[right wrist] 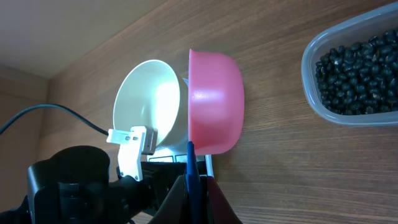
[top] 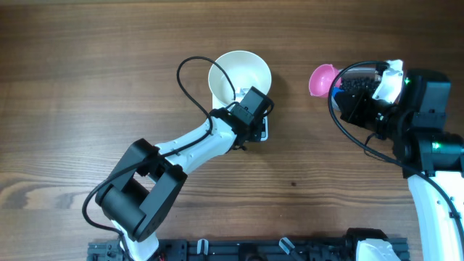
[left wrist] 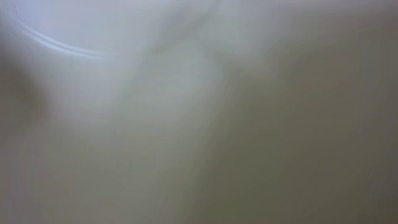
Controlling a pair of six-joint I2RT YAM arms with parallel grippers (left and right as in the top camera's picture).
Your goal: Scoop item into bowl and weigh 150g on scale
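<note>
Pink scoop (right wrist: pixel 214 102), gripped by its blue handle (right wrist: pixel 191 168) in the closed right gripper (right wrist: pixel 194 185), hangs over bare table (top: pixel 72 72). Seen from above, no beans show in it. From that gripper, the clear container (right wrist: pixel 314 81) of black beans (right wrist: pixel 357 68) lies ahead and to the right, and the white bowl (right wrist: pixel 146 102) lies ahead and to the left, looking empty.

The left gripper (top: pixel 250 109) is closed and appears to press the scale's front panel. Its own camera gives only a white blur. The scale (top: pixel 264 132) peeks out just beneath it, display hidden.

The step in hand is probably pressing a button on the scale. The scoop should then swing right, dip its mouth into the heap, then level out before lifting so that nothing rolls off. It should travel low to the bowl and tip slowly over the middle, clear of the left fingers. Near the target, smaller portions would be safer. A press on the scale could skew the reading, so the left gripper should lift off before weighing.
</note>
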